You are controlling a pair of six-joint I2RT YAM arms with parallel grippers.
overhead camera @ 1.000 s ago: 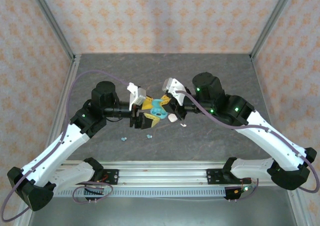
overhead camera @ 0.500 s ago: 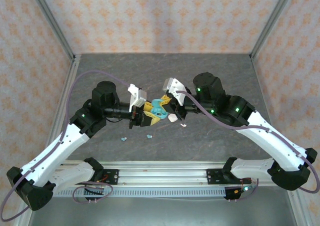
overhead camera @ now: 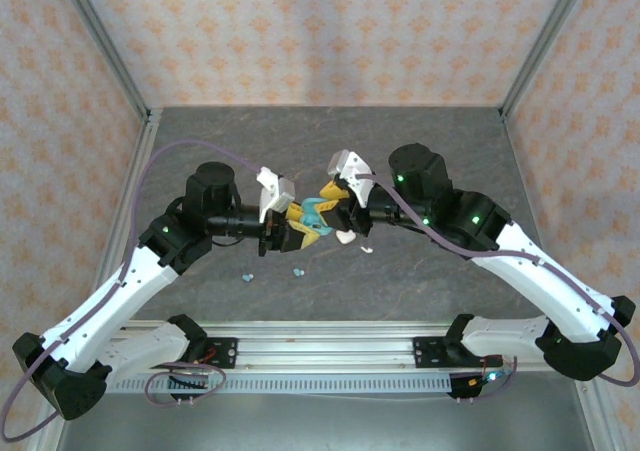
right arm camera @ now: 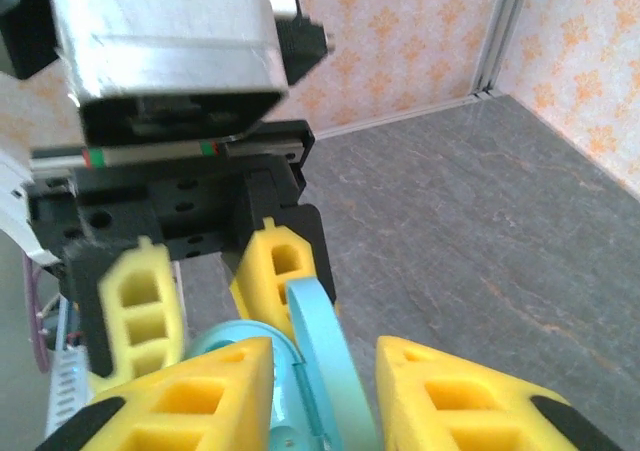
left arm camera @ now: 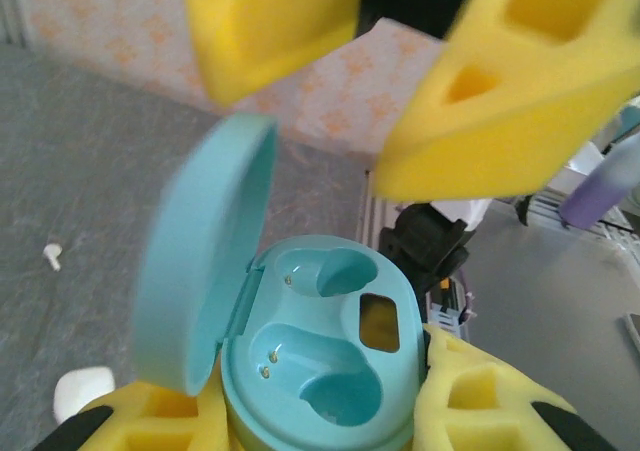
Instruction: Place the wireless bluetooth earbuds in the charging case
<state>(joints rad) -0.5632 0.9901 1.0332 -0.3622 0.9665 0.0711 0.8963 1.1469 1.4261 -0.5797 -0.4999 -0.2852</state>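
Observation:
My left gripper (overhead camera: 297, 229) is shut on the base of a pale teal charging case (overhead camera: 314, 213), held above the table. The case's lid (left arm camera: 205, 261) stands open to the left, and both sockets in the base (left arm camera: 320, 341) are empty. My right gripper (overhead camera: 334, 208) is open, and its yellow fingers (left arm camera: 510, 81) hang just over the case. In the right wrist view the lid (right arm camera: 325, 361) stands between those fingers with a gap on its right side. Two teal earbuds (overhead camera: 248, 275) (overhead camera: 297, 271) lie on the table. A white earbud (overhead camera: 367, 250) lies to the right.
A white case (overhead camera: 345, 237) lies on the grey table under the grippers, next to the white earbud (left arm camera: 52, 256). Patterned walls and metal posts enclose the table. An aluminium rail (overhead camera: 320, 349) runs along the near edge.
Both grippers and the teal case have stayed in nearly the same place. The right fingers stay around the open lid.

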